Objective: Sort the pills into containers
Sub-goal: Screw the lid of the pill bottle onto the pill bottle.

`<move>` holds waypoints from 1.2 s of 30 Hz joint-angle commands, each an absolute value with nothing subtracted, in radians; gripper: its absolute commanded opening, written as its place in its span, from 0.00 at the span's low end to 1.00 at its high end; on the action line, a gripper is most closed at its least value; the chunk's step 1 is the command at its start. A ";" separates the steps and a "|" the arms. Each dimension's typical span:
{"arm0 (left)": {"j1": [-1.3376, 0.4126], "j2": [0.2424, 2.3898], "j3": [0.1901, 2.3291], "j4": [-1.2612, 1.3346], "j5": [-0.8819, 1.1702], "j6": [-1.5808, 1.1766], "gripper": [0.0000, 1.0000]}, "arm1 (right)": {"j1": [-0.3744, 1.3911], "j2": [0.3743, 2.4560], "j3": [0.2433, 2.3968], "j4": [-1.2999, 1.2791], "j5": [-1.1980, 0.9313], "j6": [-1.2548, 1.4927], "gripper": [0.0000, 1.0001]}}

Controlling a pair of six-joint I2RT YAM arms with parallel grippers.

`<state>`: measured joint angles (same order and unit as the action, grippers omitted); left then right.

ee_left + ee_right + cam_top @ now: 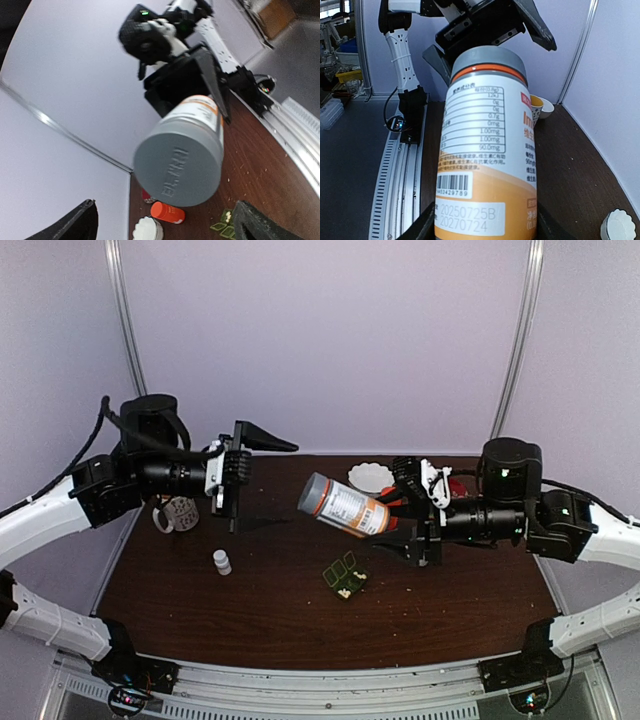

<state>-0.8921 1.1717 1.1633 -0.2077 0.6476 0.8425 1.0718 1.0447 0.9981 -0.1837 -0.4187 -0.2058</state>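
The dark-green pill box [344,577] lies open at the table's middle, with whitish pills [346,592] in two of its cells; it also shows in the left wrist view as the box [224,226] with pills [228,216]. My right gripper [402,516] is shut on a grey-capped labelled bottle [345,505], held tilted in the air above the box, cap toward the left. Its fingers [422,227] flank the bottle [487,150]. My left gripper [250,478] stands open, apart from the cap [177,167], which faces it; nothing is between its fingers [75,225].
A small white bottle [221,561] stands left of the box. A patterned cup [178,513] sits under the left arm. A white scalloped dish [370,477] and an upright orange bottle [167,212] are at the back.
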 commanded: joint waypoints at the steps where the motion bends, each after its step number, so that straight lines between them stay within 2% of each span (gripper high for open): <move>1: -0.894 1.116 1.200 -0.089 0.426 0.237 0.98 | 1.075 0.997 0.964 -0.160 -0.239 -0.289 0.00; 3: -0.893 1.119 1.258 -0.167 0.296 0.047 0.97 | 1.078 0.991 0.956 -0.139 -0.189 -0.317 0.00; 10: -0.885 1.237 1.447 -0.398 0.411 -0.296 0.98 | 1.097 0.992 0.920 -0.022 -0.058 -0.394 0.00; 15: -0.843 1.358 1.574 -0.501 0.618 -0.552 0.98 | 1.113 1.027 0.933 -0.003 0.023 -0.437 0.00; 24: -0.842 1.405 1.555 -0.480 0.678 -0.607 0.97 | 1.138 1.062 0.952 0.032 0.024 -0.460 0.00; 26: -0.842 1.411 1.554 -0.485 0.700 -0.607 0.91 | 1.139 1.072 0.955 0.034 0.027 -0.463 0.00; 30: -0.842 1.420 1.553 -0.517 0.716 -0.603 0.88 | 1.139 1.086 0.962 0.039 0.026 -0.463 0.00; 36: -0.842 1.421 1.539 -0.556 0.679 -0.588 0.96 | 1.138 1.091 0.966 0.051 0.004 -0.465 0.00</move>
